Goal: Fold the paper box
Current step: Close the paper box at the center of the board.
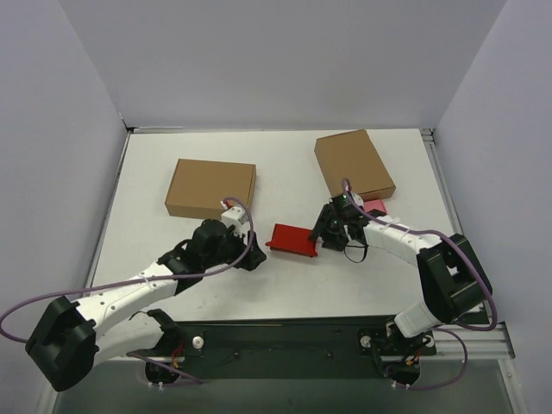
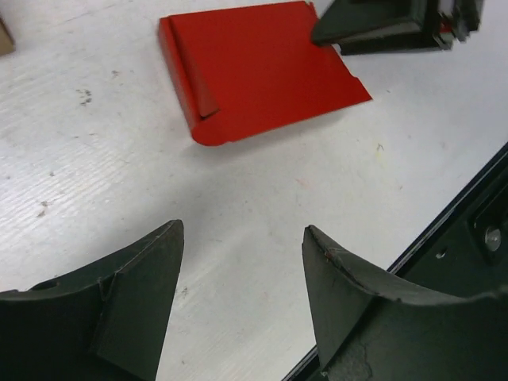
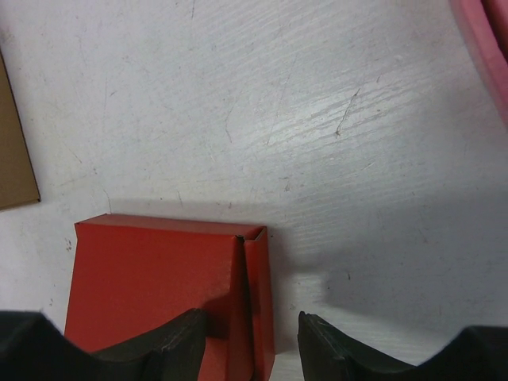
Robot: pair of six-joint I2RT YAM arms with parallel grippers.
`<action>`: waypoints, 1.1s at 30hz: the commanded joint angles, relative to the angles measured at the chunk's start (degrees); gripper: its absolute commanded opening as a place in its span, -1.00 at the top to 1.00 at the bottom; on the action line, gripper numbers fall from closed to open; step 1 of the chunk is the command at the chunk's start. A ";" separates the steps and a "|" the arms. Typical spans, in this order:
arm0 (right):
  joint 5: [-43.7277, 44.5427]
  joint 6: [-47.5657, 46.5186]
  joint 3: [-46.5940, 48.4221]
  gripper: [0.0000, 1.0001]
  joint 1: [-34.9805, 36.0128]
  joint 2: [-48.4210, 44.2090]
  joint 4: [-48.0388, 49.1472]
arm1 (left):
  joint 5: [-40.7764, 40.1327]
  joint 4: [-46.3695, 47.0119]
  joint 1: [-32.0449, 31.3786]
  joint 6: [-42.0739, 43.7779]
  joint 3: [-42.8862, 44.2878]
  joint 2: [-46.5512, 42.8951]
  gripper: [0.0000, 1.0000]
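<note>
We read no text, label, brand, number or sign in any of the three views. The paper box showed us only plain red faces. The brown box by the left arm and the brown box by the right arm showed us only bare cardboard.

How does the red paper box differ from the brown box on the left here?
The paper box is bright red; the left brown box is plain brown. The paper box is smaller than the brown box. The right gripper is at the paper box's edge; the brown box lies away from it. Both lie flat on the table.
</note>
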 commanded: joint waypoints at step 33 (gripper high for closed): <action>2.16 -7.90 9.76 0.14 -2.24 6.12 -10.52 | 24.03 3.64 10.89 -16.11 26.70 39.41 0.08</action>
